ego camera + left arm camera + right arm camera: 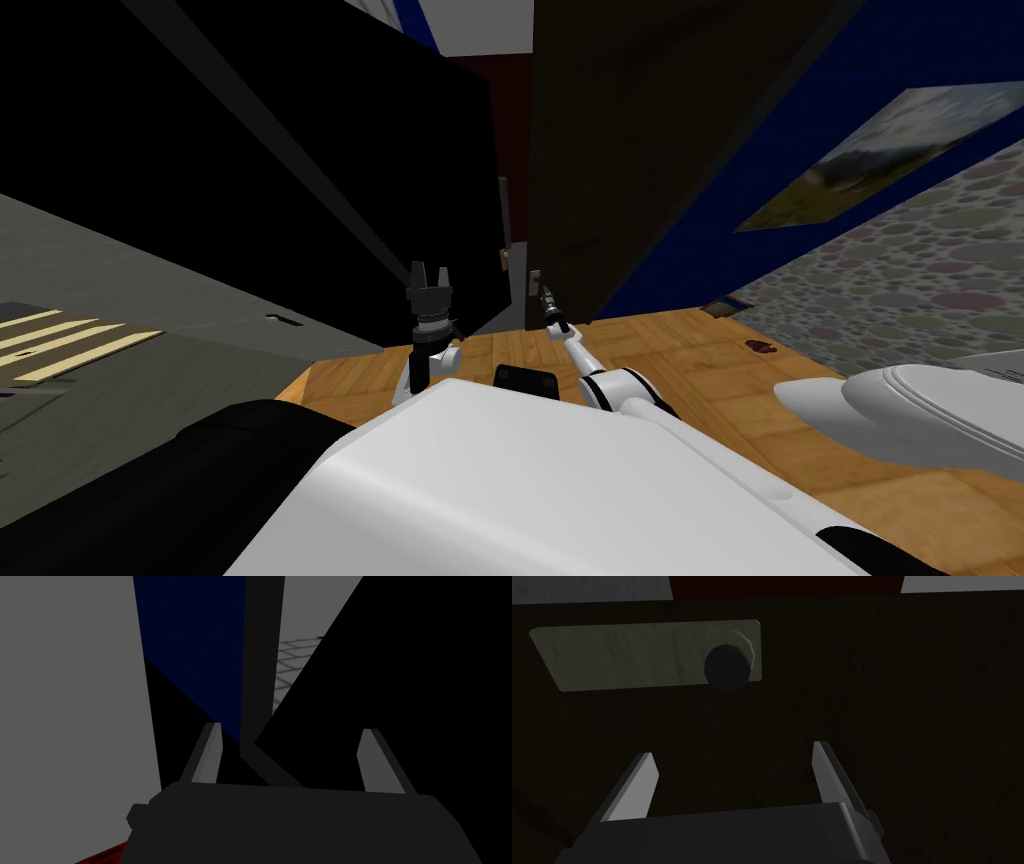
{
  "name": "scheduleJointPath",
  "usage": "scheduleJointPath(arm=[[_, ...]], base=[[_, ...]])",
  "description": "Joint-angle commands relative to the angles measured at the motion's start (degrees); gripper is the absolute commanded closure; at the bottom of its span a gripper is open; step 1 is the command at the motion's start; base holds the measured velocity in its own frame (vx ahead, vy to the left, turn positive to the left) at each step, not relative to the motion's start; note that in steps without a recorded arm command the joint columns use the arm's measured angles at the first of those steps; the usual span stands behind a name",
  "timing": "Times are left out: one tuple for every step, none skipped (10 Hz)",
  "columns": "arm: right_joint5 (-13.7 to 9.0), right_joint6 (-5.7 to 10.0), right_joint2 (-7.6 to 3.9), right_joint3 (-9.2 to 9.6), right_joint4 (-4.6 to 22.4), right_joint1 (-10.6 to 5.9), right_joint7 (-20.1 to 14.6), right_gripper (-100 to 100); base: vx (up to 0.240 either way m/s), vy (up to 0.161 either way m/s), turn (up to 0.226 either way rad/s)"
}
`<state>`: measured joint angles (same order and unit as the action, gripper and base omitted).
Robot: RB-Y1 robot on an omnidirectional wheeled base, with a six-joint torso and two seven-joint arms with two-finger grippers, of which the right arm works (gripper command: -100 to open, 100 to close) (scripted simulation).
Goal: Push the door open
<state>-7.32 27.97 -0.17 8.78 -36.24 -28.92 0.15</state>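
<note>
Slippage is your risk: the right pincer (733, 751), blades spread and empty, faces the dark door (912, 726) close ahead, its knob (727, 667) just beyond the blades. Push carelessly and a blade may snag the knob or its plate (622, 656). Your left pincer (292, 728) is spread too.

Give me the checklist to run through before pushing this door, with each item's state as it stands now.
1. Aim: the right gripper faces the dark door squarely: ok.
2. Hand free: the right gripper is open and holds nothing: ok.
3. Contact: whether its fingertips touch the door: cannot tell.
4. Push spot: the knob on its pale plate lies beyond the fingertips, not between them: ok for a flat push.
5. Other arm: the left gripper is open, upright and off to the side of the door: ok.
6. Room for the door to swing: cannot tell.
</note>
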Motion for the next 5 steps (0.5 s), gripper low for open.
scheduleJointPath(arm=[[-0.2,0.1,0.27,0.15,1.98,-1.2,-0.07,-100],[-0.09,-0.23,0.24,0.1,0.56,-0.37,0.11,-100],[-0.14,-0.23,-1.04,-0.07,0.72,-0.43,0.16,-100],[-0.15,-0.21,-1.27,-0.12,0.75,-0.43,0.17,-100],[-0.18,-0.17,-1.66,-0.22,0.8,-0.44,0.19,-100]], base=[[0.075,-0.043,0.034],[0.032,-0.018,0.008],[0.104,0.009,0.025],[0.166,0.038,0.022],[0.165,0.039,0.016]])
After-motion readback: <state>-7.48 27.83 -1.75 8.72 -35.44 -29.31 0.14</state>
